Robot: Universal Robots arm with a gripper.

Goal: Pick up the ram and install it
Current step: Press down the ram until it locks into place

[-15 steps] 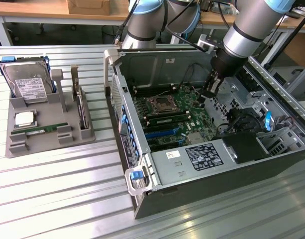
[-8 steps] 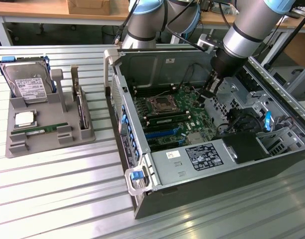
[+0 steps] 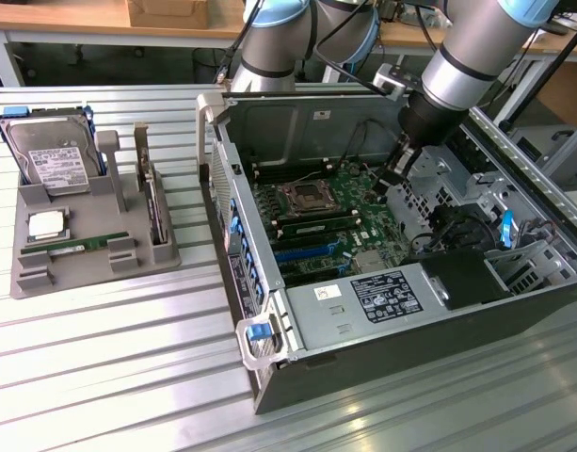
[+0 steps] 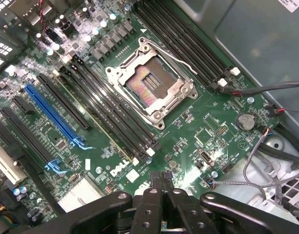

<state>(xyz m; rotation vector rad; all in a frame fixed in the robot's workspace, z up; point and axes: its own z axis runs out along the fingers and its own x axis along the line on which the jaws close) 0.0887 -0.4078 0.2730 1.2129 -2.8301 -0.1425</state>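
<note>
A long green ram stick (image 3: 77,247) lies flat in the grey tray (image 3: 43,281) at the exterior view's left. A second thin green stick (image 3: 318,218) stands seated in a black memory slot of the motherboard (image 3: 363,231), just beside the empty processor socket (image 4: 149,83); from the wrist it is a narrow edge (image 4: 98,117) between the black slots. My gripper (image 3: 392,177) hangs inside the open computer case, above the motherboard's edge on the exterior view's right. Its black fingers (image 4: 153,187) are shut together with nothing between them.
The tray also holds a silver hard drive (image 3: 51,162), a small square processor chip (image 3: 45,224) and an upright card (image 3: 152,202). Case walls (image 3: 269,339), a drive cage (image 3: 462,202) and loose cables (image 4: 266,90) surround the board. The ribbed metal table (image 3: 109,377) runs around it.
</note>
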